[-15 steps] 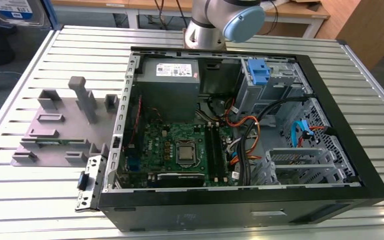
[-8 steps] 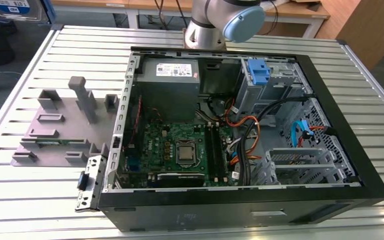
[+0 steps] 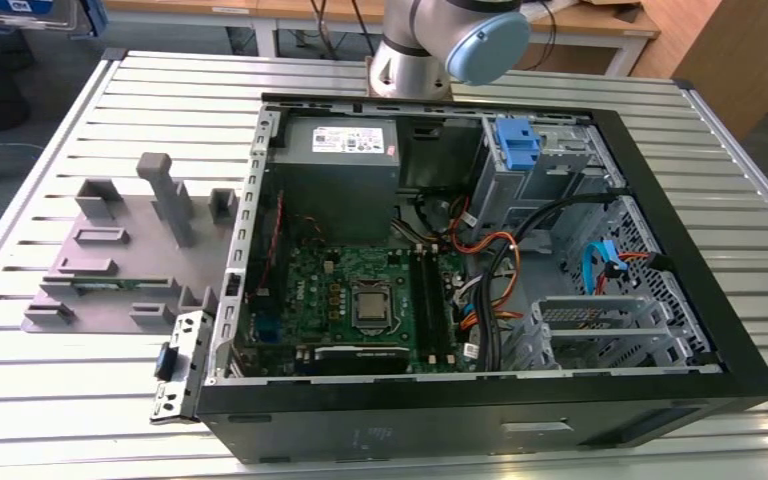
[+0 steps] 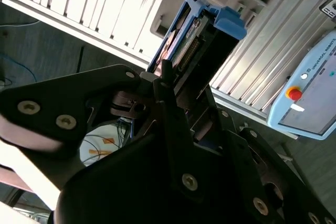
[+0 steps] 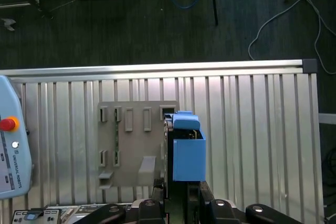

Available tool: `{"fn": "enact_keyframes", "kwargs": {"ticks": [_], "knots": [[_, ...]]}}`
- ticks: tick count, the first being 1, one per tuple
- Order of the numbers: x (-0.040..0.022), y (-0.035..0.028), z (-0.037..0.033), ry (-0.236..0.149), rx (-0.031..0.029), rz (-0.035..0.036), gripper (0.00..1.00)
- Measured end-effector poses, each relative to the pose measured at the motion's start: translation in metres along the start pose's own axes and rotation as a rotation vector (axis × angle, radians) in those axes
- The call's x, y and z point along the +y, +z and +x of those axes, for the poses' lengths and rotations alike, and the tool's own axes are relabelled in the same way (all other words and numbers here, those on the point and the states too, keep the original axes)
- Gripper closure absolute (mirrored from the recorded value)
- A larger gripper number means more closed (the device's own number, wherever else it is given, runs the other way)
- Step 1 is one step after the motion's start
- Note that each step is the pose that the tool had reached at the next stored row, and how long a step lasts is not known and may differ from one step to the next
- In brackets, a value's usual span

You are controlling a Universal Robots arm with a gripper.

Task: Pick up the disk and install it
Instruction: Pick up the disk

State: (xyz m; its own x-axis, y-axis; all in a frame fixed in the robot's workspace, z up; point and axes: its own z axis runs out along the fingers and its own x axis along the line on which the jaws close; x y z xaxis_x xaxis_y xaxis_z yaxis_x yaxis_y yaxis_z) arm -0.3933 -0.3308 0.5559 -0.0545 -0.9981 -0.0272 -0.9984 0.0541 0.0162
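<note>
Over slatted table (image 5: pixel 252 129), one disk (image 5: pixel 188 156) in tool (image 5: pixel 179 191).

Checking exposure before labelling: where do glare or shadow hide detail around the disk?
Second wrist view: the table slats blow out to white, and the gripper, jaws on the disk, is nearly black. First wrist view: the slats gleam but the disk reads clearly; the floor is dark.
</note>
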Motion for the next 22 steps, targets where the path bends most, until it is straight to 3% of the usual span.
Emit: {"fn": "enact_keyframes", "kwargs": {"ticks": [3,16,22], "knots": [[0.0000,-0.0037,-0.0001,0.000,-0.0001,0.0000,0.65],[-0.0005,-0.0020,-0.0001,0.000,-0.0003,0.0002,0.65],[-0.0132,-0.0022,-0.0008,0.000,-0.0002,0.0000,0.65]]}}
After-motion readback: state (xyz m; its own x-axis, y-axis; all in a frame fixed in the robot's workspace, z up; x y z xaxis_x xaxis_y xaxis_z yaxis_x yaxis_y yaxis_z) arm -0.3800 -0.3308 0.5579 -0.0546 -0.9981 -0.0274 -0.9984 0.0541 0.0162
